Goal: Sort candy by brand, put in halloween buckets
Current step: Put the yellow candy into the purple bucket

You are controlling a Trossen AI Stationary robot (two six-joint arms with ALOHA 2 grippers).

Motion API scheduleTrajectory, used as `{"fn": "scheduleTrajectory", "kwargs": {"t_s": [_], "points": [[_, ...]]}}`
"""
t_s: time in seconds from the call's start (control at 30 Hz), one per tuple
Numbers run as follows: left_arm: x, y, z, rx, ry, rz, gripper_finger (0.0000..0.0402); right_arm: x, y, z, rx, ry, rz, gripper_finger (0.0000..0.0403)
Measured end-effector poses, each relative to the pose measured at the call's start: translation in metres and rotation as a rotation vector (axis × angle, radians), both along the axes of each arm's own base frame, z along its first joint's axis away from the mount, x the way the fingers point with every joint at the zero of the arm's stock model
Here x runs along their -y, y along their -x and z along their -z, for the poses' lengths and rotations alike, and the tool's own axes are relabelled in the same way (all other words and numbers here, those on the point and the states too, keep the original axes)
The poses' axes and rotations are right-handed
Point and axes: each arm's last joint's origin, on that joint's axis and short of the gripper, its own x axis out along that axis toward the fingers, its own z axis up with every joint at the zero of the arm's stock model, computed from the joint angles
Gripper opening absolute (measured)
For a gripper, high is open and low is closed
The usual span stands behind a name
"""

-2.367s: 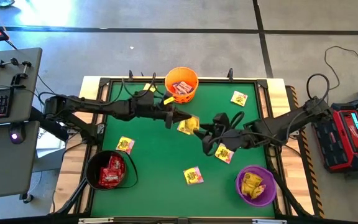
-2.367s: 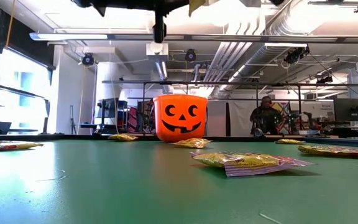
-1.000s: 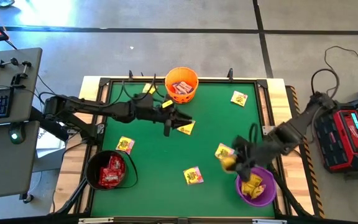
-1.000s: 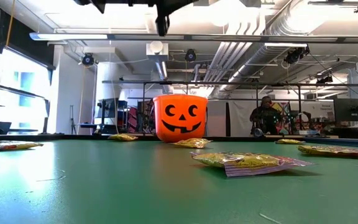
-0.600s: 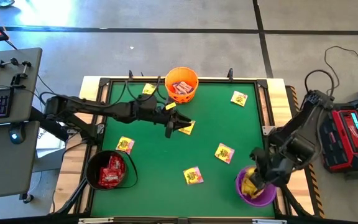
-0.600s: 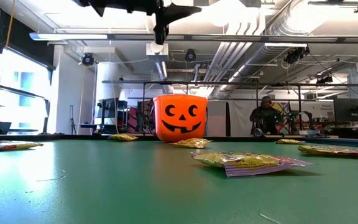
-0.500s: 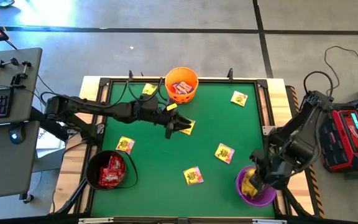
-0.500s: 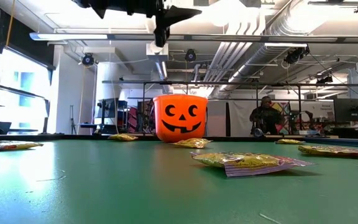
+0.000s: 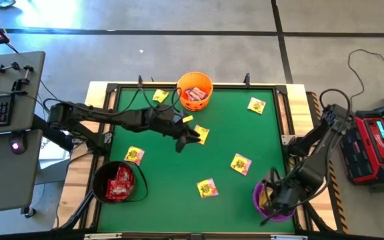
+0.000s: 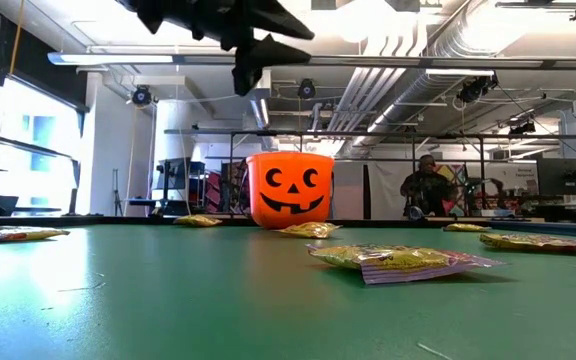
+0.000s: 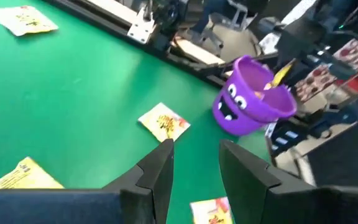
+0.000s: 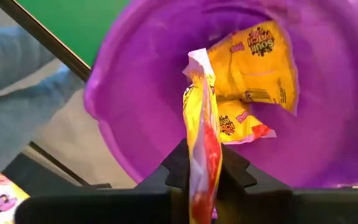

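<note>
While right fingers (image 12: 204,163) grip one yellow packet (image 12: 202,134), left fingers (image 11: 194,171) open, three buckets (image 9: 195,90)

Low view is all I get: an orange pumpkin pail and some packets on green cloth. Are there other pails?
Observer: Yes, two more near the edge opposite the orange pail: a black bucket holding red candy, and a purple bucket holding yellow candy.
Operator: What is the dark shape overhead?
Observer: That is the left gripper, jaws open and empty, above the table's middle beside a loose yellow packet.
Operator: And the other arm?
Observer: The right gripper is over the purple bucket, its jaws pinching a held yellow packet that stands on edge.
</note>
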Motion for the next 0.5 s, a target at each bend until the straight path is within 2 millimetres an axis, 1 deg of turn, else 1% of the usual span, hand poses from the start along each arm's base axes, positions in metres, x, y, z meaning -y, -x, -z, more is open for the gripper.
{"fn": "scheduleTrajectory", "kwargs": {"t_s": [0.3, 0.4, 0.5], "points": [[-0.001, 0.005, 0.01, -0.108, -0.075, -0.014, 0.0117, -0.012, -0.008, 0.018, -0.08, 0.025, -0.007, 0.0039], [-0.002, 0.005, 0.015, -0.142, -0.101, -0.024, 0.0117, -0.013, -0.011, 0.022, -0.091, 0.033, 0.0, 0.0059], [-0.003, 0.002, 0.022, -0.169, -0.116, -0.042, 0.0117, -0.01, -0.015, 0.022, -0.088, 0.036, 0.018, 0.0092]]}}
